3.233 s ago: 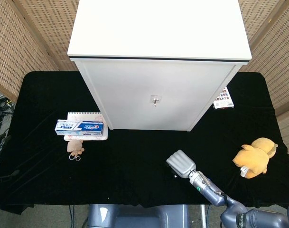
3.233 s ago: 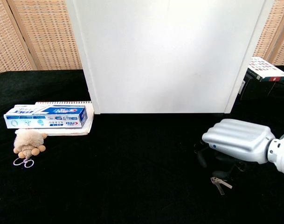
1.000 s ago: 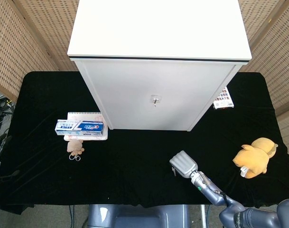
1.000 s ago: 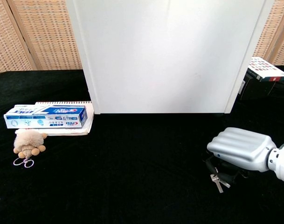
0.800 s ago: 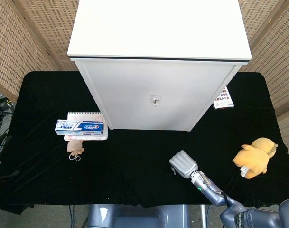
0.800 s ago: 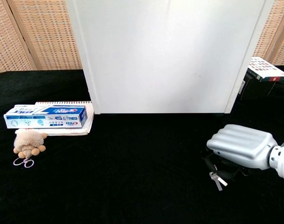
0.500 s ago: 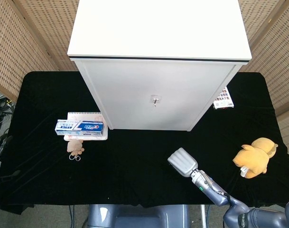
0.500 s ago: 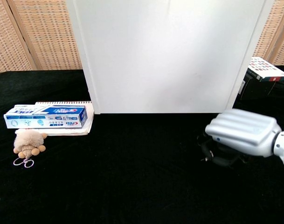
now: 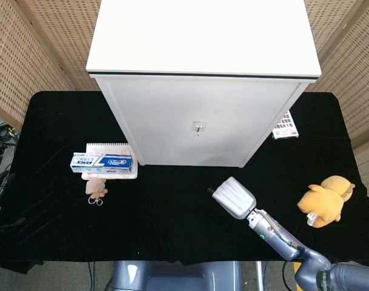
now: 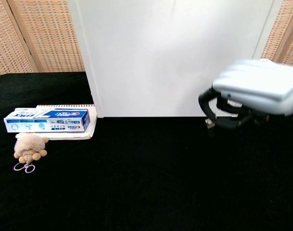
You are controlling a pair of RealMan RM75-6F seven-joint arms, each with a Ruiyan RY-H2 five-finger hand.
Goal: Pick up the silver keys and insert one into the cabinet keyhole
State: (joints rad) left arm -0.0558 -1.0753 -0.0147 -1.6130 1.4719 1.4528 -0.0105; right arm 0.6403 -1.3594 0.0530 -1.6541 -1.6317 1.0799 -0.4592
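text: none legible | toothpaste box [image 10: 46, 120]: blue-and-white print, too small to read | booklet [image 9: 285, 127]: coloured squares, no readable words

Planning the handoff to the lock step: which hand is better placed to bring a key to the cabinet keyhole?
The right hand. It is raised in front of the white cabinet, fingers curled around what looks like the silver keys, with the keyhole up and to its left. The left hand is hardly in view.

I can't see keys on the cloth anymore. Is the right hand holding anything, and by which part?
The right hand is raised with its fingers curled under. A small metallic bit, likely the silver keys, shows at the fingertips; which part is gripped cannot be told.
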